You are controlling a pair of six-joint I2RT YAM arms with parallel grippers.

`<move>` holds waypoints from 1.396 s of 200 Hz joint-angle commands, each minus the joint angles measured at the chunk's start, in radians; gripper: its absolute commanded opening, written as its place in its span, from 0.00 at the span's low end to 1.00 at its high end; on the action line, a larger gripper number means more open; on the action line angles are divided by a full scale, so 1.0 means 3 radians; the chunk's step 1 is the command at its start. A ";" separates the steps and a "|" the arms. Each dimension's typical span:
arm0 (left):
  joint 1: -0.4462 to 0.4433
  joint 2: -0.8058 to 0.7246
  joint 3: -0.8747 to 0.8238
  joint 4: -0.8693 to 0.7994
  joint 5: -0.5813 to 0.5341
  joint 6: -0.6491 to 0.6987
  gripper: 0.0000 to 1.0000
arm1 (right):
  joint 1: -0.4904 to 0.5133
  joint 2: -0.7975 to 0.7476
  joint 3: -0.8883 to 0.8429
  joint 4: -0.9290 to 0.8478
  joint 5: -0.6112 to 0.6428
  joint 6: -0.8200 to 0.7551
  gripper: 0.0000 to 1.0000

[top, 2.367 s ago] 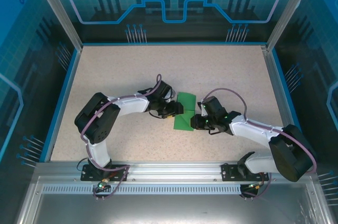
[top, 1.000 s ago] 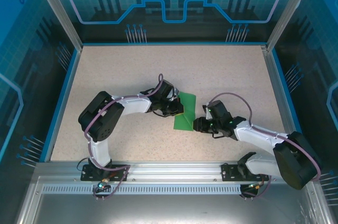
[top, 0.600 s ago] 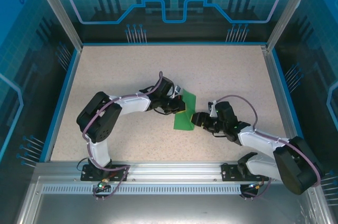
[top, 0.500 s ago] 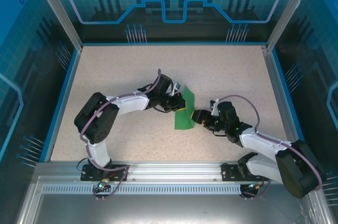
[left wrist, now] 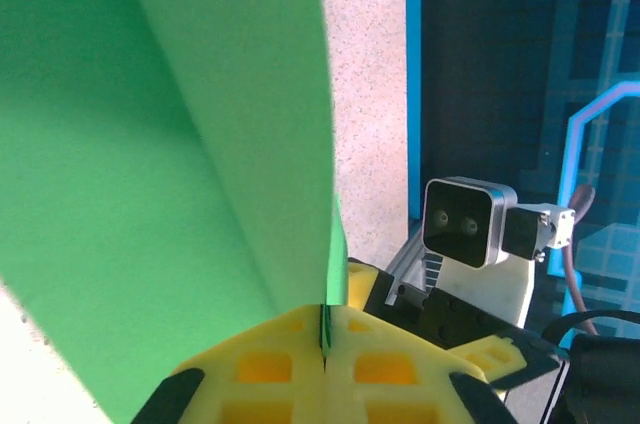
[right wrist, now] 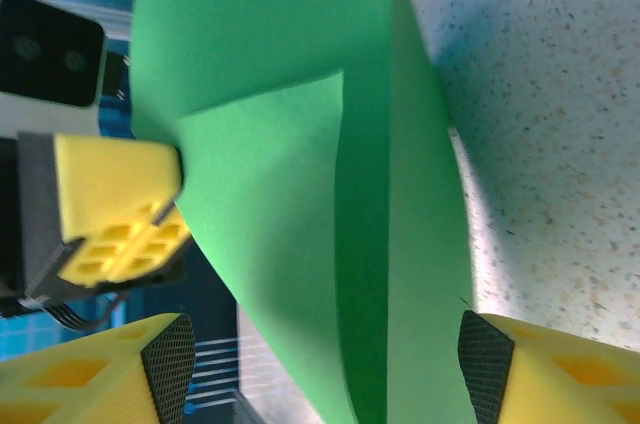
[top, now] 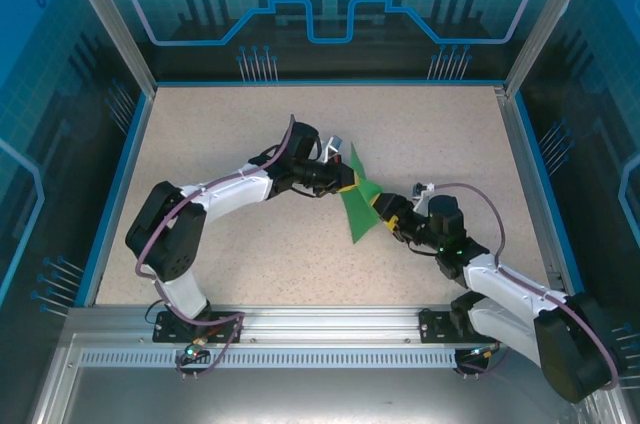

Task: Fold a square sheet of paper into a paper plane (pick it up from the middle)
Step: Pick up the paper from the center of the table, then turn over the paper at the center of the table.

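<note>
Sheet of paper (top: pixel 357 216), green and already partly folded with a flap and crease showing, is up off the table (top: pixel 220 124), hanging on edge from the left pincer (top: pixel 346 181) and running down and toward the near side from it. It looks very light, thin and floppy. It will likely bend or twist under any sideways pull, creases permanently, and could slip from smooth pads or tear if the two arms pull apart. Best hold is judged to be a flat pinch on the layered part next to the crease, where it is stiffest, not on a single loose corner. Left pincer is clamped fully on the sheet's edge, and the left wrist view shows the yellow fingers (left wrist: pixel 270 369) pressed together with the paper in the seam. Right pincer (top: pixel 384 207) sits just near-right of the left pincer at the sheet's other side. Its fingers (right wrist: pixel 545 364) are spread well apart with the paper passing between them, so it grips nothing; the paper edge seems to brush one finger, but contact is hard to confirm.
</note>
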 commanded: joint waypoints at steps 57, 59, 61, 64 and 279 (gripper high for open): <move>0.0064 -0.0084 0.0130 0.0453 0.0330 -0.0376 0.00 | -0.0141 -0.0018 0.0107 0.0549 -0.0179 0.0544 0.74; 0.0069 -0.0080 0.0122 0.0468 0.0335 -0.0384 0.00 | -0.0145 -0.0014 0.0116 0.0556 -0.0181 0.0551 0.73; 0.0070 -0.0076 0.0118 0.0476 0.0338 -0.0387 0.00 | -0.0150 -0.0009 0.0119 0.0568 -0.0187 0.0561 0.73; 0.0073 -0.0076 0.0110 0.0490 0.0340 -0.0385 0.00 | -0.0156 0.0001 0.0123 0.0588 -0.0191 0.0572 0.73; 0.0176 0.0417 0.0314 0.0582 0.0775 -0.0337 0.11 | -0.0449 -0.0431 0.0241 -0.0103 -0.0247 0.0381 0.09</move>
